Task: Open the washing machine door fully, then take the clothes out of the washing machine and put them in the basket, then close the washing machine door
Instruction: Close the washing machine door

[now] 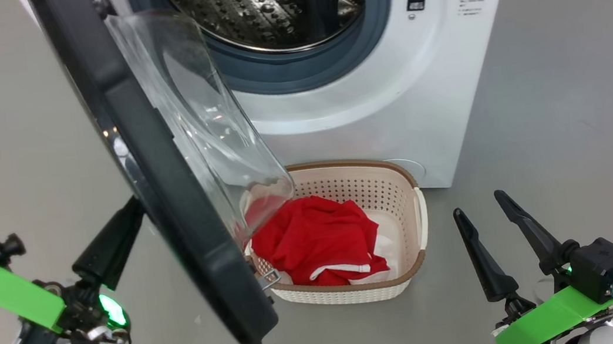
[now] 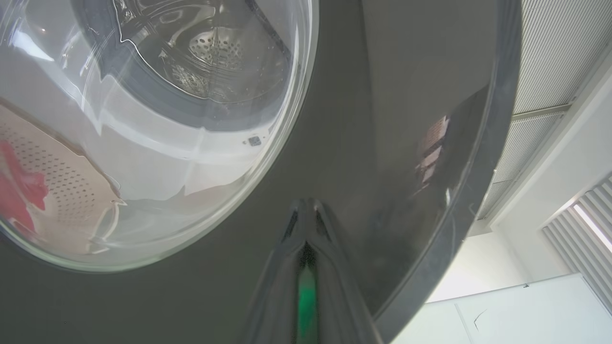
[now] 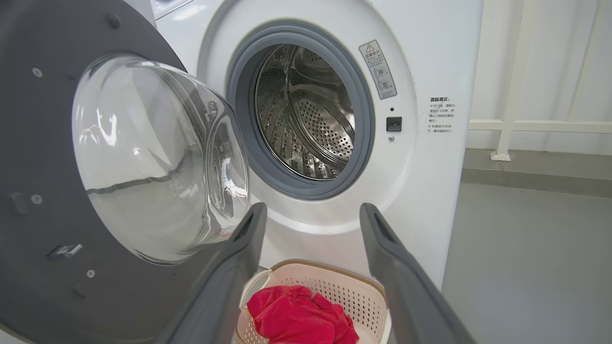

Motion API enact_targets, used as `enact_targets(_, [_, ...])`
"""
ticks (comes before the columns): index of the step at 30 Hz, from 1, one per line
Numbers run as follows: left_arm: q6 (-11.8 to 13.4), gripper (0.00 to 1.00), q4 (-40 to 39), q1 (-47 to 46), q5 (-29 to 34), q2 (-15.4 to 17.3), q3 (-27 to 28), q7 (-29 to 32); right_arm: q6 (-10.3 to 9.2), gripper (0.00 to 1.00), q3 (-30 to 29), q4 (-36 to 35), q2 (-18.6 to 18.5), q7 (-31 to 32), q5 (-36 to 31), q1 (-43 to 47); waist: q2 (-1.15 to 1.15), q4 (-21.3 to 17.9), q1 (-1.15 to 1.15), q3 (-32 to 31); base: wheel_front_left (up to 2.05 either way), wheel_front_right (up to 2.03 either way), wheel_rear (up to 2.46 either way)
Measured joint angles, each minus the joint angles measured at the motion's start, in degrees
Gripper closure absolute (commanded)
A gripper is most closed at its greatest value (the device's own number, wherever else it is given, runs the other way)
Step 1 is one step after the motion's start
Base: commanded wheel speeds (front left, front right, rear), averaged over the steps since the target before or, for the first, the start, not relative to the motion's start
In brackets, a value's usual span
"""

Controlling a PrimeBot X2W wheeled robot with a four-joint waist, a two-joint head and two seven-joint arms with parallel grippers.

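left pincer (image 1: 131,210) together against door (image 1: 170,213) outer face, likely to push it shut; right pincer (image 1: 480,205) apart; clothes (image 1: 315,236) in basket (image 1: 373,187).

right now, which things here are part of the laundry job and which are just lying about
Job: washing machine; washing machine door, open; clothes, in the basket; left gripper, shut; right gripper, open.
Lying about: white railing; grey floor.

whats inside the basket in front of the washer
Crumpled bright red clothes with white trim lie in the cream perforated plastic basket. Its near-left corner is covered by the open black-rimmed, glass-windowed washing machine door, so anything there cannot be seen.
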Motion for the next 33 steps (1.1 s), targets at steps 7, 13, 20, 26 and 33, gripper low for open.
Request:
enact_targets(7, [0.44,1.0,-0.22,0.13,-2.5,-0.02,-2.16,-1.03,0.0,0.0,0.25,-0.08,0.0,0.0,0.36,-0.23,0.0,-2.29,0.0,0.46,0.0,0.0,0.0])
enact_targets(13, [0.44,1.0,-0.1,0.09,-3.79,0.0,-3.32,-2.56,0.0,0.0,0.56,-0.15,0.0,0.0,0.37,-0.63,0.0,-4.53,0.0,0.84,0.0,0.0,0.0])
enact_targets(20, [-0.14,1.0,0.62,-0.58,-6.21,-0.01,-6.05,-4.15,0.0,0.0,0.57,-0.22,-0.01,0.0,0.77,-0.86,0.0,-7.0,0.0,1.79,0.0,0.0,0.0])
enact_targets(26, [-1.1,1.0,2.34,-2.37,-8.04,0.0,-8.2,-6.69,0.0,0.0,0.79,-0.37,0.0,0.0,0.89,-1.5,0.0,-9.1,0.0,2.94,0.0,0.0,0.0])
enact_targets(33, [-2.21,1.0,5.45,-5.49,-9.71,-0.02,-9.1,-10.29,0.0,0.0,0.77,-0.4,-0.01,0.0,1.44,-2.5,0.0,-11.64,0.0,4.14,0.0,0.0,0.0])
